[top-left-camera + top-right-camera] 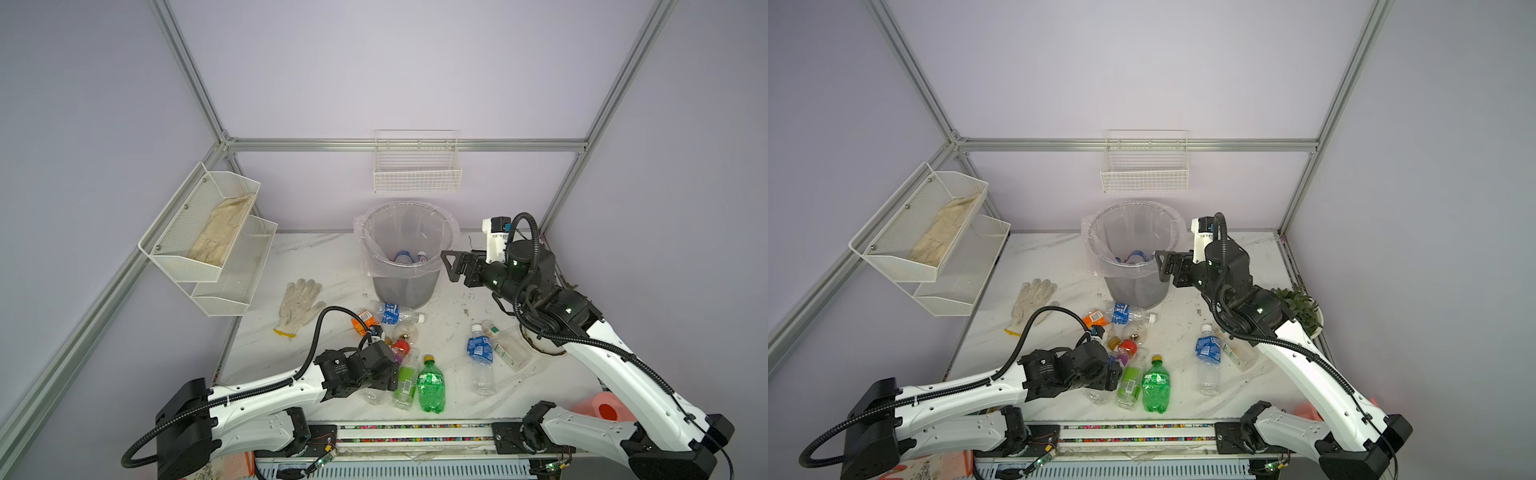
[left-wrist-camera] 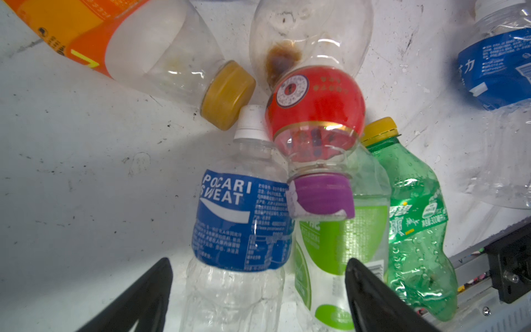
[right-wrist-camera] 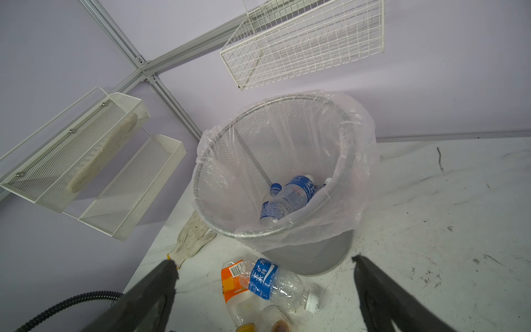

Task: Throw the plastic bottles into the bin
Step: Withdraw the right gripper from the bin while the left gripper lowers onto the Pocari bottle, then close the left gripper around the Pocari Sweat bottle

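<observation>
- White marble-look desk (image 1: 316, 266), flecked with dark dirt, across the lower middle of both top views.
- Grey mesh bin (image 1: 405, 286) upright at centre, near the back edge.
- Soiled work glove (image 1: 299, 307) flat, left of centre.
- Orange-labelled bottle (image 1: 363, 320) and blue-labelled bottle (image 1: 395, 312) on their sides just below the bin.
- Lower centre: green bottle (image 1: 431, 386) and lime-labelled bottle (image 1: 406, 382) lying side by side.
- Right of centre: second blue-labelled bottle (image 1: 480, 357) just beside a clear bottle (image 1: 505, 347).
- Leafy plant pot (image 1: 1320, 322) at the right edge.
- Pink object (image 1: 606, 409) at lower right, partly hidden.

Glossy plastic bottles (image 2: 241, 218), mesh bin (image 3: 310, 258), cloth glove (image 1: 299, 305)
</observation>
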